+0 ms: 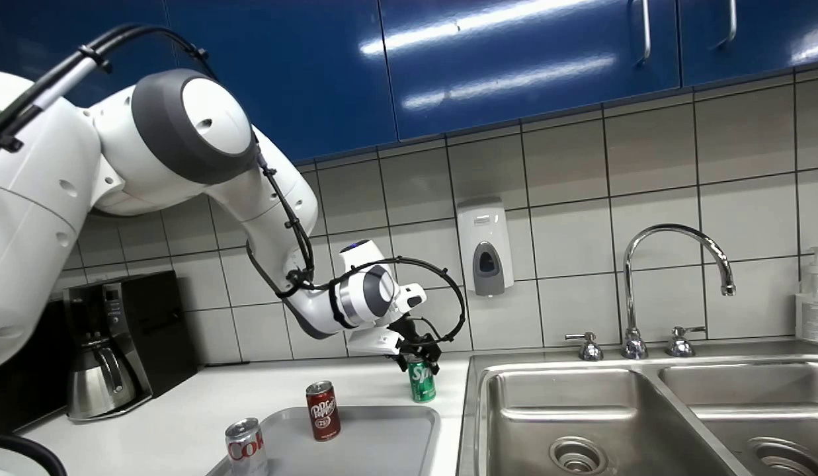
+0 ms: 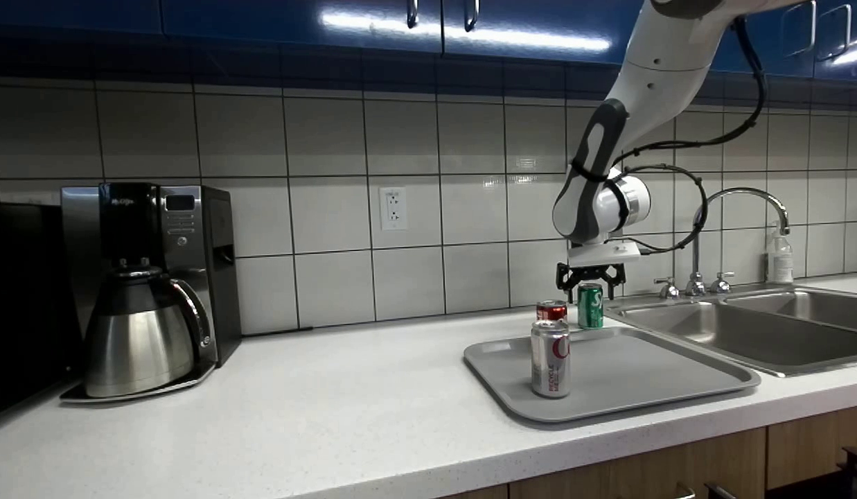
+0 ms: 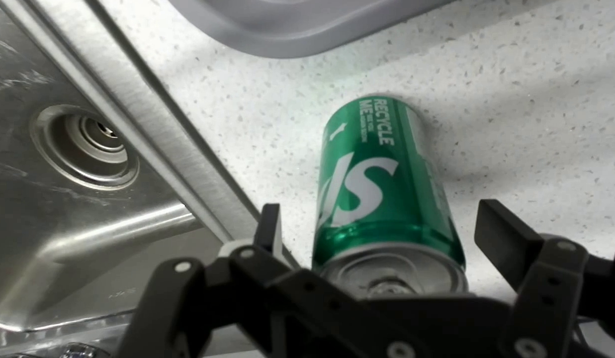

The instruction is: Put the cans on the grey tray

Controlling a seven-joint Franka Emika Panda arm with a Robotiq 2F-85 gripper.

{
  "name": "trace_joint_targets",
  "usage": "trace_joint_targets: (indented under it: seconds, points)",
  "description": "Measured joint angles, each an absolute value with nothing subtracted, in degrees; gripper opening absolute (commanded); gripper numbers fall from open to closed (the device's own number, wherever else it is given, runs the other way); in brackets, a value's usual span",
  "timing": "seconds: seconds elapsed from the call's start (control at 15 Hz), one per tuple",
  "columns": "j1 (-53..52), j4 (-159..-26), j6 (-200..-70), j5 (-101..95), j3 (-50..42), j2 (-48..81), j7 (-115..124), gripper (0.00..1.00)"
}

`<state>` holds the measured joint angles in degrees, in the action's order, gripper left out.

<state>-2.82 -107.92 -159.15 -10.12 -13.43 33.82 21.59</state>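
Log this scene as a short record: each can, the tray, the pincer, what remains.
green can: upright on the counter, near the tray's corner and the sink
red can: upright on the tray
silver can: upright on the tray
tray: flat on the counter
pincer: open, jaws either side of the green can, gaps showing
remaining: green can onto the tray

Exterior views toward wall (image 2: 400,142) — wrist view downward, near green can (image 3: 377,189).

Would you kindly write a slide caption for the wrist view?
Open gripper straddling the upright green can on the counter, near the steel sink and the grey tray.
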Motion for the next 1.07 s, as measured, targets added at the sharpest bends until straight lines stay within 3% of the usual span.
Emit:
trace_joint_targets:
  seconds: [0.27, 1.07]
  points:
    - [-2.7, -107.4, -159.5, -10.0, -13.4, 34.4, 21.1, 0.4]
    - [-2.7, -107.1, -160.9, -9.8, -13.4, 34.5, 21.0, 0.39]
